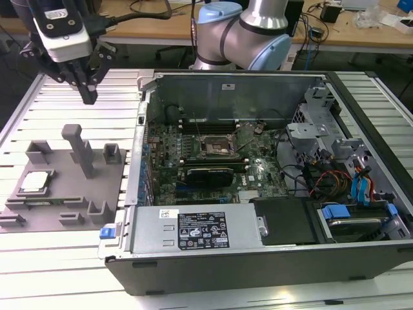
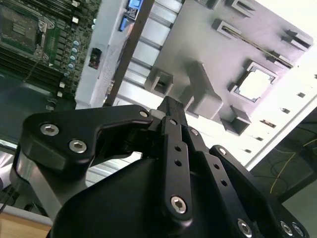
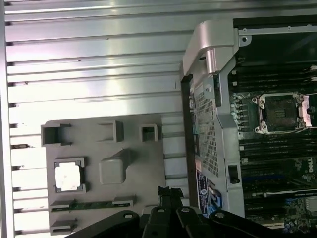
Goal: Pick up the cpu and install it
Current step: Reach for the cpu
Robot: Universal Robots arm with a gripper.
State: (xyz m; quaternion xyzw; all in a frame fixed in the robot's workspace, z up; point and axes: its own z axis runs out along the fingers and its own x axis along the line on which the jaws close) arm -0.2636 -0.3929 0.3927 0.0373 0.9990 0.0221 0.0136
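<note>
The cpu (image 1: 35, 183), a small pale silvery square, lies in a recess at the exterior view's left end of the grey tray (image 1: 68, 188). It also appears in both wrist views (image 2: 255, 82) (image 3: 68, 176). My gripper (image 1: 87, 97) hangs above the table behind the tray, its dark fingers pressed together, shut and holding nothing. In both wrist views the gripper (image 2: 171, 106) (image 3: 166, 191) points down toward the tray's upright post (image 1: 80, 150). The dark metal-framed socket (image 1: 216, 145) sits open on the motherboard inside the computer case, well to the exterior view's right of the gripper.
The open computer case (image 1: 258, 258) fills the middle and right of the slatted metal table (image 1: 64, 265). Its raised side wall (image 1: 139, 155) stands between tray and motherboard. Grey fixture blocks (image 1: 111, 155) rise from the tray. A power supply (image 1: 193, 232) and cables (image 1: 329, 177) lie inside the case.
</note>
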